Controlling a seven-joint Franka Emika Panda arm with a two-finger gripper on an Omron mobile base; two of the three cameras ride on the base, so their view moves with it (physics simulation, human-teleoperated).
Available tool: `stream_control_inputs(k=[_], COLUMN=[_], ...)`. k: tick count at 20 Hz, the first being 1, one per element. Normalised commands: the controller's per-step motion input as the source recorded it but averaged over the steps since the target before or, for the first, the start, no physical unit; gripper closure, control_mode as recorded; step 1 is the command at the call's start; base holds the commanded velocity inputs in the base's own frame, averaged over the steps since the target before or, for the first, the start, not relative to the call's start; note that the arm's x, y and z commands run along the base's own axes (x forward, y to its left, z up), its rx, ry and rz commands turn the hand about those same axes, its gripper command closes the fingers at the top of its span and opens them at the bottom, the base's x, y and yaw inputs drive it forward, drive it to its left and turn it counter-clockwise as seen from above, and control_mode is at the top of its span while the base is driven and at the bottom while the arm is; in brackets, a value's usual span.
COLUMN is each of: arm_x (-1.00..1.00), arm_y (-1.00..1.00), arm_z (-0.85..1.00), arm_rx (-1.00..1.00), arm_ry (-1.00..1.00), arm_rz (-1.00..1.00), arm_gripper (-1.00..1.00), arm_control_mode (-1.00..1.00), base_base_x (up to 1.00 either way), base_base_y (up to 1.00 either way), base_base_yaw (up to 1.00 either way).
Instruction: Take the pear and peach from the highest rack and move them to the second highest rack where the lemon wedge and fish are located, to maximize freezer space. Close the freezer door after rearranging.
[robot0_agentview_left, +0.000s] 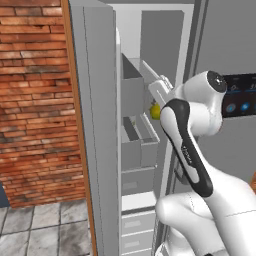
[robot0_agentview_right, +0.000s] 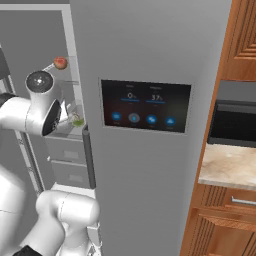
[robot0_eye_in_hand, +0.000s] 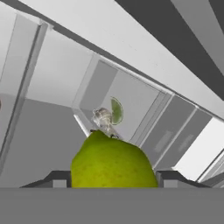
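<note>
A brick wall (robot0_agentview_left: 35, 100) flanks the open freezer (robot0_agentview_left: 140, 60), its door (robot0_agentview_left: 95, 125) swung wide. Inside, the gripper (robot0_eye_in_hand: 113, 180) is clamped on the pear (robot0_eye_in_hand: 111, 164) (green, between both fingertips), held above a rack where the lemon wedge (robot0_eye_in_hand: 116, 110) and fish (robot0_eye_in_hand: 103, 118) lie. The peach (robot0_agentview_right: 60, 62) sits on a higher rack.

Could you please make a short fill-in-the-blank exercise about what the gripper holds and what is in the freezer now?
1. The gripper is shut on the green ____.
2. The peach rests on the ____ rack.
3. Beyond the held fruit, a lemon wedge lies beside the ____.
4. The freezer door stands ____.

Missing words: pear; highest; fish; open
</note>
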Motion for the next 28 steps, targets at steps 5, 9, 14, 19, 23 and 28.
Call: stream_control_inputs(k=[5,9,14,19,23,28], arm_x=[0.06,0.25,0.47,0.65,0.53,0.42], arm_y=[0.0,0.0,0.03,0.07,0.28,0.15], arm_z=[-0.5,-0.4,-0.19,-0.13,-0.14,-0.17], arm_rx=[0.0,0.0,0.0,0.0,0.0,0.0], arm_ry=[0.0,0.0,0.02,0.07,0.08,0.06], arm_rz=[0.0,-0.01,-0.04,-0.04,-0.03,-0.01], arm_gripper=[1.0,1.0,1.0,1.0,1.0,1.0], arm_control_mode=[-1.0,-1.0,-1.0,-1.0,-1.0,-1.0], base_base_x=[0.0,0.0,0.0,0.0,0.0,0.0], base_base_y=[0.0,0.0,0.0,0.0,0.0,0.0], base_base_yaw=[0.0,0.0,0.0,0.0,0.0,0.0])
